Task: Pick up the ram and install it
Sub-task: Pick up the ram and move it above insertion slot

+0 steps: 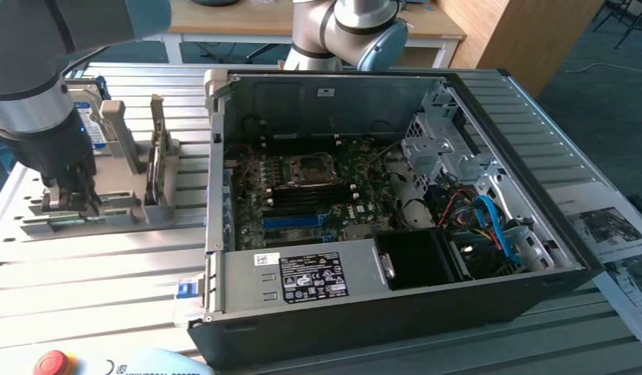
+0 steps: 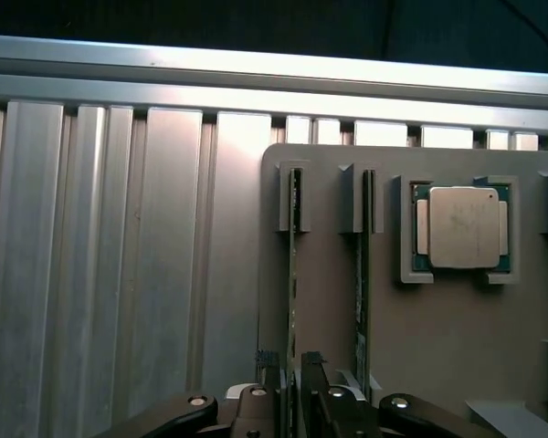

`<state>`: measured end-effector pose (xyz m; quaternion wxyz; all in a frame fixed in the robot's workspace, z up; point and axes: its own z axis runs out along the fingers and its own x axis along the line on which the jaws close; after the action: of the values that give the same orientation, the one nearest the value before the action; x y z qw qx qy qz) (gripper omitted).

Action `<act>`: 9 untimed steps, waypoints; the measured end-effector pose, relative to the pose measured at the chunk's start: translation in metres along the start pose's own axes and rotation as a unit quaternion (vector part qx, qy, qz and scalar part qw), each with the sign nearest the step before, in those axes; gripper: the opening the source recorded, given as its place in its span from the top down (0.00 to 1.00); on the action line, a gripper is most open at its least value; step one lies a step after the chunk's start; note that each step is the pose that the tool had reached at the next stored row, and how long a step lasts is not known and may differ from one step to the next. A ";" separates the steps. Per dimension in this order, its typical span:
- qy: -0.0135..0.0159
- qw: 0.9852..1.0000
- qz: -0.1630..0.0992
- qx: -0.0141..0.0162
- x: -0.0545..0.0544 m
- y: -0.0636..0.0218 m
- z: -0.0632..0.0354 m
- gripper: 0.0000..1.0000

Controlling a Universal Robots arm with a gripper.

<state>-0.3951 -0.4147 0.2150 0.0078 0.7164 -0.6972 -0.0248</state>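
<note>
Open case (image 1: 383,312) at exterior view's right of holder (image 1: 133,207). Gripper (image 2: 290,365) low over holder. Fingers (image 2: 270,365) apart, unclamped, straddling ram (image 2: 293,274), which stands on edge in holder slot. Second stick (image 2: 361,274) in next slot; CPU (image 2: 458,226) in holder pocket.

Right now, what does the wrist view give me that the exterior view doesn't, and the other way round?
Wrist view: the ram and a second stick on edge in the grey holder, a processor in its pocket beside them. Exterior view: the open case, its motherboard, blue slot and power supply. Both: the end effector down at the holder on the ribbed table.
</note>
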 end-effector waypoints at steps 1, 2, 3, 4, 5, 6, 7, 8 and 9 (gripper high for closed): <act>0.000 1.000 0.000 0.000 -0.001 0.0000 0.0000 0.76; 0.000 1.000 0.000 0.000 -0.001 0.0000 0.0000 0.76; 0.000 1.000 0.000 0.000 -0.001 0.0000 0.0000 0.76; 0.000 1.000 0.000 0.000 -0.001 0.0000 0.0000 0.76; 0.000 1.000 0.000 0.000 -0.001 0.0000 0.0000 0.76; 0.000 1.000 0.000 0.000 -0.001 0.0000 0.0001 0.76; 0.000 1.000 -0.002 0.000 -0.001 0.0001 0.0002 0.76; 0.000 1.000 -0.005 0.000 -0.001 0.0000 0.0003 0.76; 0.001 1.000 -0.009 0.000 -0.001 0.0000 0.0004 0.76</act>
<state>-0.3952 -0.4135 0.2146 0.0082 0.7226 -0.6908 -0.0248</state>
